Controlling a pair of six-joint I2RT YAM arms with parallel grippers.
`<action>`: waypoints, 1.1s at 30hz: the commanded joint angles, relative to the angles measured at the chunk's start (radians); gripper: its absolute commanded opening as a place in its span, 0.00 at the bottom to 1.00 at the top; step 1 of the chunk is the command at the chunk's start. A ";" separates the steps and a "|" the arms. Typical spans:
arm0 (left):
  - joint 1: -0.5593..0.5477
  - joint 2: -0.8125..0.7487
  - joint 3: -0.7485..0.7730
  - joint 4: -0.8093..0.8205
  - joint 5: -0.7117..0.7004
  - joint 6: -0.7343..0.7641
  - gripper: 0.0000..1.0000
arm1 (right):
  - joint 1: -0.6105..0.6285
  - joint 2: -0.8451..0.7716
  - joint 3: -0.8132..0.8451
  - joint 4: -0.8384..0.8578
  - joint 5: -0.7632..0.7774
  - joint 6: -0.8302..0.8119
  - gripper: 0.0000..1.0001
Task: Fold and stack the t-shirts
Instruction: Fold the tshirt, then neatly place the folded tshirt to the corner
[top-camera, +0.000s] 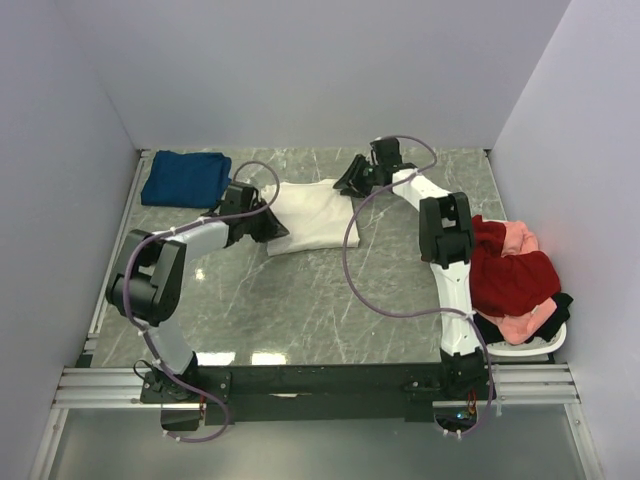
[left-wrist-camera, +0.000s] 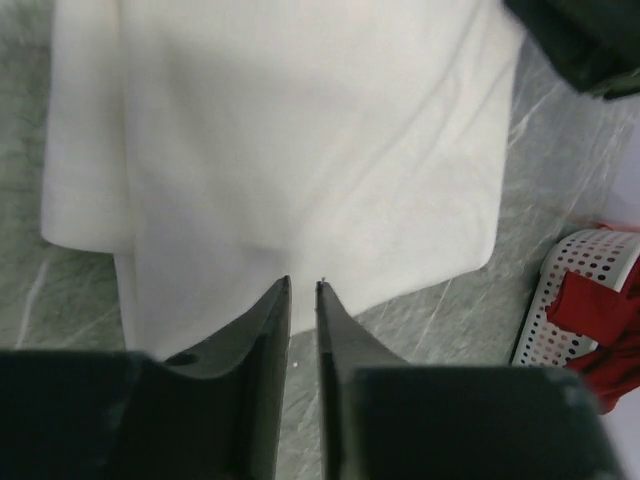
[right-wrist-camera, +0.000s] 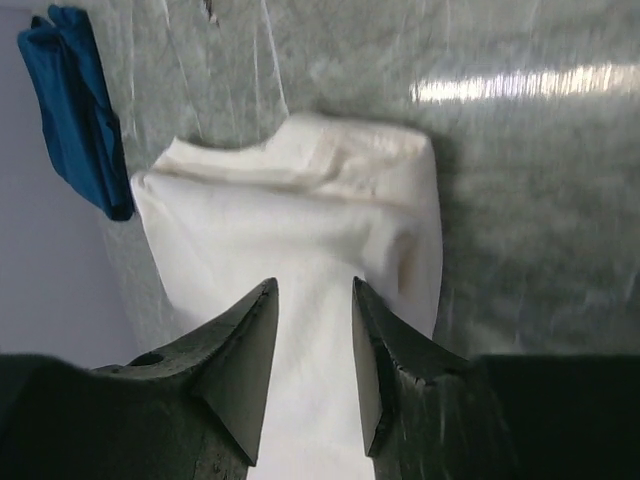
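Observation:
A cream-white t-shirt (top-camera: 310, 215) lies folded on the marble table at the back middle. It also shows in the left wrist view (left-wrist-camera: 300, 140) and the right wrist view (right-wrist-camera: 300, 230). My left gripper (top-camera: 272, 226) is at its left edge; its jaws (left-wrist-camera: 303, 283) stand almost together with only a thin slit and hold nothing. My right gripper (top-camera: 348, 183) is over the shirt's far right corner, part open (right-wrist-camera: 313, 283) and empty, with cloth showing below it. A dark blue t-shirt (top-camera: 185, 178) lies folded at the back left and also shows in the right wrist view (right-wrist-camera: 75, 110).
A white basket (top-camera: 530, 348) at the right edge holds a heap of red (top-camera: 515, 275), pink (top-camera: 520, 238) and black cloth. It also shows in the left wrist view (left-wrist-camera: 560, 290). Grey walls close in the table on three sides.

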 joint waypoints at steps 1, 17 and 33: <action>0.013 -0.096 0.063 -0.066 -0.098 0.027 0.22 | -0.008 -0.189 -0.053 -0.014 -0.005 -0.047 0.43; 0.148 0.109 0.199 -0.098 0.029 0.078 0.64 | 0.194 -0.454 -0.583 0.279 -0.034 -0.001 0.43; 0.138 0.241 0.239 -0.146 -0.023 0.104 0.65 | 0.187 -0.397 -0.782 0.288 0.035 -0.045 0.38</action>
